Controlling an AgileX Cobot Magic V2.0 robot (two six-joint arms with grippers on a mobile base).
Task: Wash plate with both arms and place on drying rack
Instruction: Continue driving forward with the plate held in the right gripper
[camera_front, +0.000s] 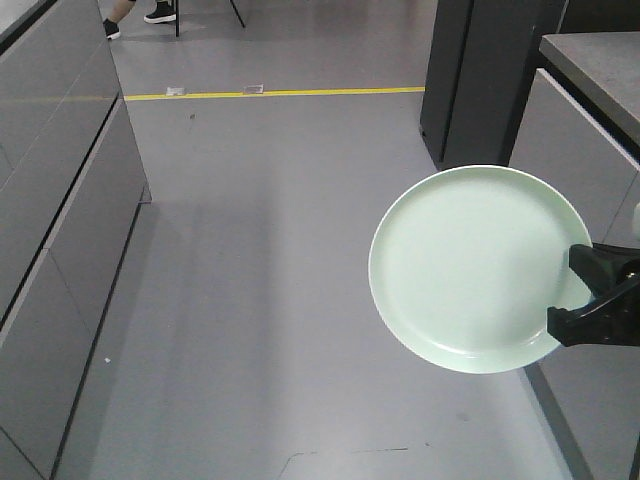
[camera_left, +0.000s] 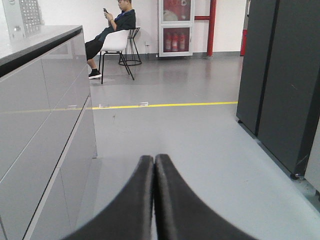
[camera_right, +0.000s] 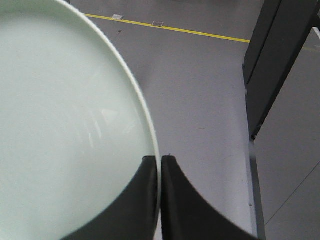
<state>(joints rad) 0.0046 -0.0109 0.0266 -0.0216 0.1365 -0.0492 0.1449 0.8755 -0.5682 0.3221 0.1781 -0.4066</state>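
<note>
- plate (camera_front: 470, 268): round, so no long axis to note. its hollow face shows almost as a full circle to the front view, shallow rim raised all around.
- plate hangs in the air over the grey floor (camera_front: 260, 300), at the right of the front view, touching nothing but the gripper.
- right gripper (camera_front: 585, 297): clamped on the plate's right-hand rim. the rest of the plate spreads leftward away from it.
- right wrist view: the rim runs down into the slit between the two fingers (camera_right: 145, 200), and the plate's face fills the left of that view.
- left gripper (camera_left: 153, 165): fingers pressed together, nothing between them, pointing down the aisle toward a yellow floor line (camera_left: 165, 105).
- surroundings: grey cabinets (camera_front: 50, 200) along the left, tall dark cabinet (camera_front: 480, 70) and grey counter (camera_front: 600, 60) on the right, seated person (camera_left: 112, 30) far off.
</note>
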